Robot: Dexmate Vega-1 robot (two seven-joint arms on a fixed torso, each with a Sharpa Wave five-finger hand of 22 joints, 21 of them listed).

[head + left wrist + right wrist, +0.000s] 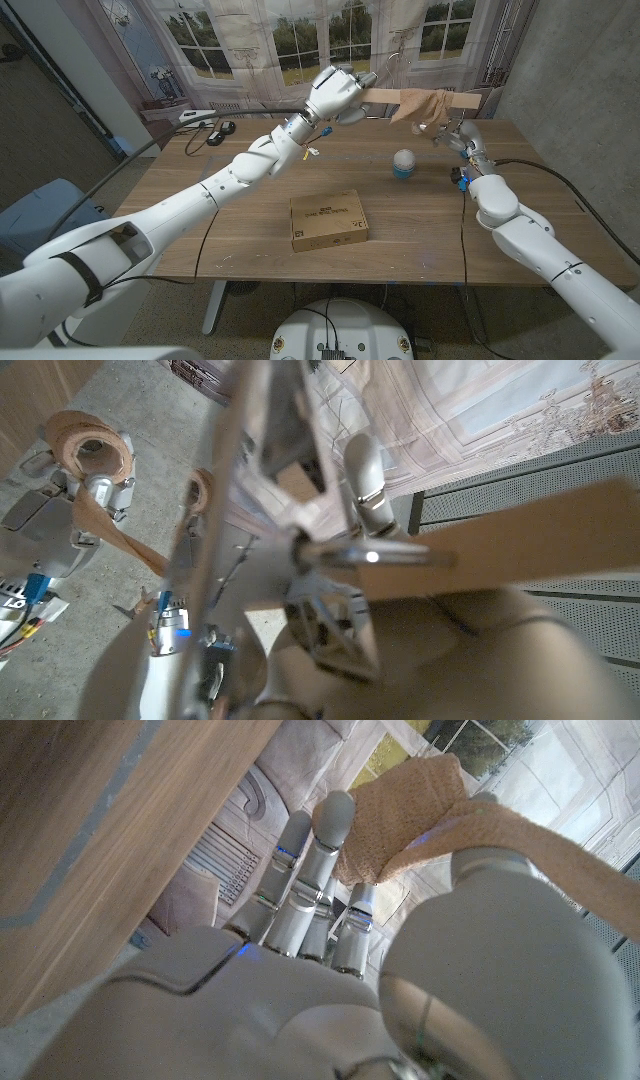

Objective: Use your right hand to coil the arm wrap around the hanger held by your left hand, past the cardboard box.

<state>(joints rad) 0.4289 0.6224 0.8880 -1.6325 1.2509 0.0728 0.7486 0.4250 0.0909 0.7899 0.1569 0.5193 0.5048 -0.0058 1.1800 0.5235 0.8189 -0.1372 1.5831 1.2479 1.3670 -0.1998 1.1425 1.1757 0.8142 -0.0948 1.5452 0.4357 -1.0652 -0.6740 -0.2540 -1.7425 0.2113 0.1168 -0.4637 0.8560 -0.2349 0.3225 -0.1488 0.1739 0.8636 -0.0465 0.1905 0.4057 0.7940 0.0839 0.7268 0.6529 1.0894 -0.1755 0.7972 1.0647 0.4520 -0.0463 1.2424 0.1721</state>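
My left hand (338, 94) grips one end of a wooden hanger (468, 97) and holds it level above the table's far side. A tan arm wrap (421, 106) hangs bunched around the bar, past the cardboard box (328, 220). Just below the bar's free end, my right hand (455, 137) holds the wrap's roll. In the right wrist view the fingers (300, 880) and thumb clamp the rolled wrap (400, 810), and a band runs over the thumb. The left wrist view has the hanger (560, 540) close up and the right hand (60, 510) with the wrap roll (88, 445).
A small white and blue object (403, 163) stands on the table (240, 225) between the box and my right hand. Cables and a black item (215, 133) lie at the back left. A black cable (540, 168) trails by my right arm. A curtain backdrop hangs behind.
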